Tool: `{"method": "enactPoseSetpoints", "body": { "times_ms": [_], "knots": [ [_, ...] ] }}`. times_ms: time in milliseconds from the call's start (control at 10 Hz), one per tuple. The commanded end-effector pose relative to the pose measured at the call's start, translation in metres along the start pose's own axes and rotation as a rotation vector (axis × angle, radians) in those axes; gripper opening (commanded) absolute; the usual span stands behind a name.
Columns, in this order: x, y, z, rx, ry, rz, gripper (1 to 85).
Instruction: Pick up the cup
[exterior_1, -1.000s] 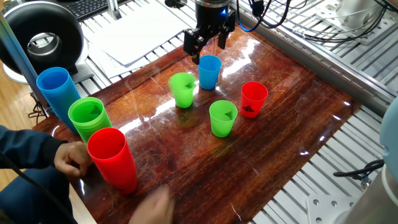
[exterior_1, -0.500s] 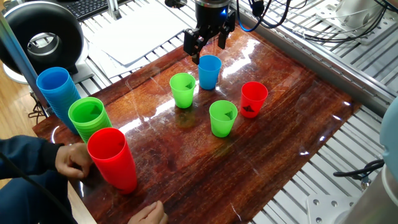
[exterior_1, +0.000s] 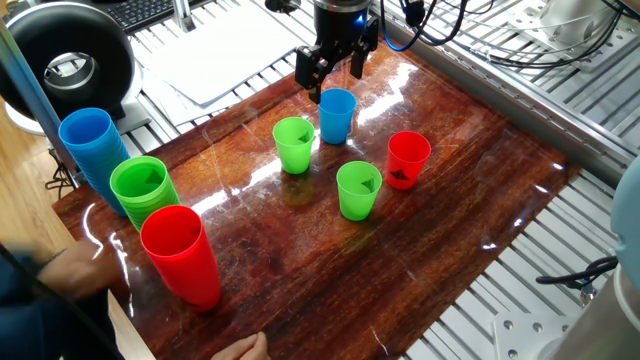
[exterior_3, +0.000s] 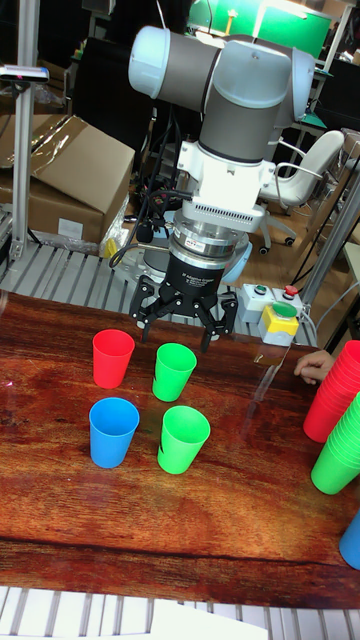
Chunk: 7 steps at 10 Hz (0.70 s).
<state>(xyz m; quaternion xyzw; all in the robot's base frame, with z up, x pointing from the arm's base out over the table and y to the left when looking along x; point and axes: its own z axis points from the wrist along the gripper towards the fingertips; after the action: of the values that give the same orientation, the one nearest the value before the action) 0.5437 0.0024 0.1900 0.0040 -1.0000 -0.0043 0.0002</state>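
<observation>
Glossy wooden table (exterior_1: 450, 230) bears the cup (exterior_1: 358, 190), untouched, below the hovering tool (exterior_1: 330, 75), its jaws apart.

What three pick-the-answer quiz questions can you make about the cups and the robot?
1. Which tall stack stands between the other two? A blue B red C green
2. How many small cups are there? A two B four C six
3. The gripper is: A open and empty B shut on a cup C shut tight, empty

Answers:
1 C: the green stack sits between the blue stack and the red stack.
2 B: there is a blue cup, a red cup and two green cups, each with a dark mark.
3 A: its fingers are spread with nothing between them.
</observation>
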Motion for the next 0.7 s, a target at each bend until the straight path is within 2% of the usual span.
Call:
{"method": "enactPoseSetpoints", "body": {
  "times_ms": [0,100,200,600],
  "knots": [
    [0.000,0.002,0.000,0.000,0.000,0.000,1.3],
    [0.062,0.013,-0.006,-0.033,0.238,0.034,1.3],
    [0.061,0.013,-0.005,-0.022,0.235,0.038,1.3],
    [0.061,0.014,-0.005,-0.024,0.233,0.041,1.3]
  ]
}}
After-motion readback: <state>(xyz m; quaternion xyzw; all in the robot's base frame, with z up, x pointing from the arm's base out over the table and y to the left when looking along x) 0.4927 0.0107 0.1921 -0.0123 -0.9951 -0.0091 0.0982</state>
